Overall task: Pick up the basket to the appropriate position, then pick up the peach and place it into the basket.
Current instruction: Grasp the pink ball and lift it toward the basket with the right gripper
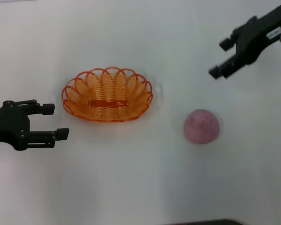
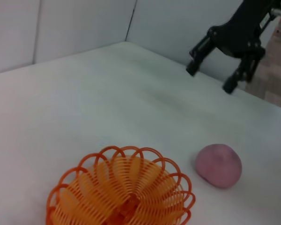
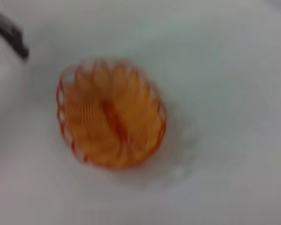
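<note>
The orange wire basket (image 1: 107, 94) sits on the white table left of centre and holds nothing; it also shows in the left wrist view (image 2: 119, 192) and the right wrist view (image 3: 110, 118). The pink peach (image 1: 202, 125) lies on the table to the basket's right, apart from it, and shows in the left wrist view (image 2: 218, 165). My left gripper (image 1: 54, 121) is open and empty, just left of the basket near its front edge. My right gripper (image 1: 221, 58) is open and empty, raised at the far right, behind the peach; it also shows in the left wrist view (image 2: 210, 77).
The white table (image 1: 140, 187) spreads all around. A pale wall (image 2: 61, 28) rises behind the table's far edge. A dark strip (image 1: 206, 222) marks the table's near edge.
</note>
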{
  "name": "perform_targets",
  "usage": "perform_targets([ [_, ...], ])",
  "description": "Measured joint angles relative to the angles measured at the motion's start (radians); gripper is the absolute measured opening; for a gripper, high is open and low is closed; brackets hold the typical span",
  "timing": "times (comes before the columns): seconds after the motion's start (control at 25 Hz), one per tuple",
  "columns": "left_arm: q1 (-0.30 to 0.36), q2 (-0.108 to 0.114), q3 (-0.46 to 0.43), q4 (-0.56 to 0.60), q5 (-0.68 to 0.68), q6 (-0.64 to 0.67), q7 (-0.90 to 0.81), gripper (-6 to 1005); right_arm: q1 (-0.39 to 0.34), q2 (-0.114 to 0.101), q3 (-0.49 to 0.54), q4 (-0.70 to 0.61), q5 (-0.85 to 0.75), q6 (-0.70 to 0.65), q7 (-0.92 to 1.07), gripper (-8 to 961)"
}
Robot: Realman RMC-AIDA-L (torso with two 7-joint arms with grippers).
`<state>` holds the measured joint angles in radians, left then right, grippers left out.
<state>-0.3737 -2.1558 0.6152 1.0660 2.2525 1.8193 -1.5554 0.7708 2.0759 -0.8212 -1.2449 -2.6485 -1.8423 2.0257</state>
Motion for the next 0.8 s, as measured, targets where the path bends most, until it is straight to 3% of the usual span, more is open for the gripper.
perform_targets([
  [0.16,-0.001,0.001,-0.005,-0.004,0.000,-0.010,-0.001,829,0.041,0.017,-0.124,0.006,-0.109,-0.001,0.060,940],
  [0.36,0.005,0.000,-0.006,-0.009,-0.004,-0.023,0.015,827,0.039,0.023,-0.272,0.042,-0.107,0.039,0.115,941],
  [0.64,0.002,0.002,-0.006,-0.039,0.000,-0.051,0.018,827,0.054,0.019,-0.361,0.205,-0.040,0.097,0.113,939],
  [0.8,-0.002,0.003,-0.006,-0.043,-0.001,-0.054,0.018,827,0.071,0.018,-0.395,0.283,-0.013,0.118,0.099,822],
])
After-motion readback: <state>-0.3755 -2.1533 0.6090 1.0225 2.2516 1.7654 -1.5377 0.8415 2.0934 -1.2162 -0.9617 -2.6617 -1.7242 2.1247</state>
